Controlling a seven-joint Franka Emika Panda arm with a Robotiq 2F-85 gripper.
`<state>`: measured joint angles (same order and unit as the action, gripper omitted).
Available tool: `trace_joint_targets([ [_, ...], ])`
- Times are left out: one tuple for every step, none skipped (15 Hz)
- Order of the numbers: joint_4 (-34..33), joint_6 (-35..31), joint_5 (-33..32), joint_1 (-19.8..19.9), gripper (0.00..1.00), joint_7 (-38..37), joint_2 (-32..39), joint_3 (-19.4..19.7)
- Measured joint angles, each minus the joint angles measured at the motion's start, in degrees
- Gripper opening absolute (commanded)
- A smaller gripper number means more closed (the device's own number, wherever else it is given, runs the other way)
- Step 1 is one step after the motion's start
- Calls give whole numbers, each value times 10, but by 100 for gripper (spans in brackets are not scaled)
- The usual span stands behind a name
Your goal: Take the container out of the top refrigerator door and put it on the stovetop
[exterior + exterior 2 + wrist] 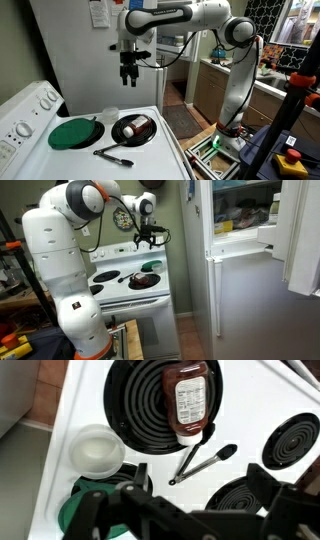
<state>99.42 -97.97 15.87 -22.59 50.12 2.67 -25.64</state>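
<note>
My tool [129, 79] hangs, jaws apart, above the stovetop [95, 166], since the container [96, 450] stands free there; placing looks done.

The stovetop [250, 395] is finished white; the burners [135, 405] are black, ringed concentrically. The container [97, 450] is translucent white, the disc [72, 133] green, the bottle [190, 378] reddish-brown, white-labelled.

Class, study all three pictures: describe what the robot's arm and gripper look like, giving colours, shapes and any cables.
The arm is made of thick, rounded white segments with darker bands at the joints. The gripper is black, with two chunky linked fingers below a black wrist block. A thin dark cable loops from the wrist back to the arm.
</note>
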Motion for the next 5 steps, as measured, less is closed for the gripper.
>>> trace_joint_targets([
  [-1,13,13,1,100,-15,-8,4],
  [-1,22,24,1,100,-26,-16,9],
  [-1,27,33,2,100,-35,-22,13],
  [-1,28,37,2,100,-40,-27,16],
  [0,29,39,2,100,-42,-30,17],
])
